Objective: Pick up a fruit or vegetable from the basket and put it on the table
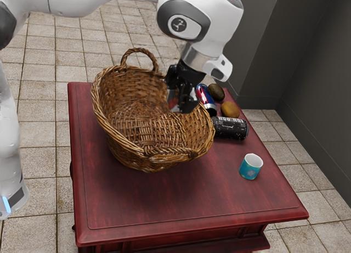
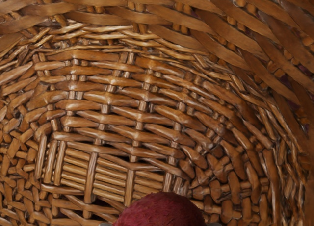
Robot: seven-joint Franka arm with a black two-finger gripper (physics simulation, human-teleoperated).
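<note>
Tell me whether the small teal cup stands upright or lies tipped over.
Upright. The small teal cup sits base-down on the red wooden table, its round white-lined mouth facing up.

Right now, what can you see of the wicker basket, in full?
The basket looks like woven brown wicker, glossy, with small gaps between its strands. It stands upright and open on the red table, its sides flaring to an uneven, braided rim. A loop handle rises at its far side. The hand reaches down into it, shut on a round red fruit. A black can lies close beside it; I can't tell whether they touch.
</note>
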